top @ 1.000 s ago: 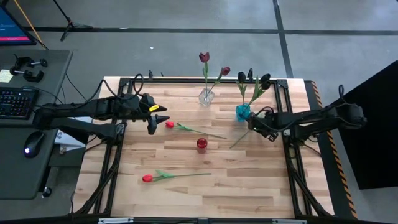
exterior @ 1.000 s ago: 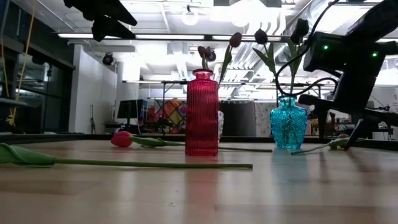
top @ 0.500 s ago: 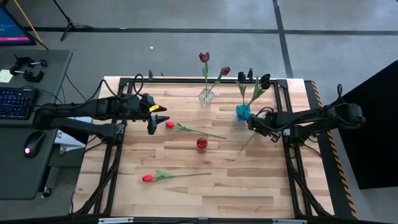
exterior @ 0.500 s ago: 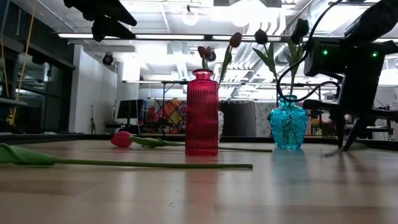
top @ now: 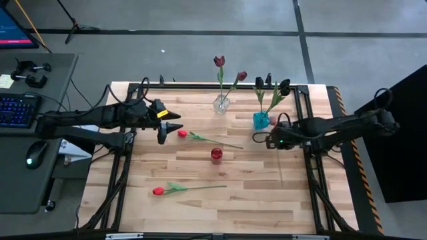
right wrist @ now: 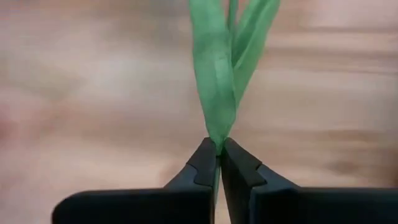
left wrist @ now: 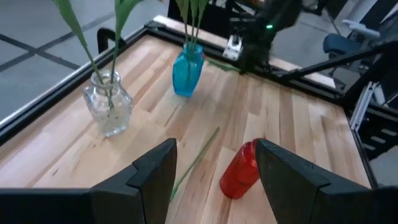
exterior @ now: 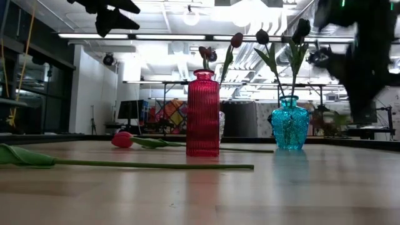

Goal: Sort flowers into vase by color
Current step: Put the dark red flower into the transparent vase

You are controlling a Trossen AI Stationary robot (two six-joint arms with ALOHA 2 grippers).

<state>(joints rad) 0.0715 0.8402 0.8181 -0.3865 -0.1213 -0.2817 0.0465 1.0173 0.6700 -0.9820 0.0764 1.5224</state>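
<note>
Right gripper (right wrist: 219,163) jaws clamped shut, left gripper (left wrist: 214,165) jaws wide, raised over table

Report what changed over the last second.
The right gripper shut its jaws on a flower that lay beside the blue vase and lifted it off the table. The left gripper stayed open and raised; the two red tulips still lie flat.
</note>
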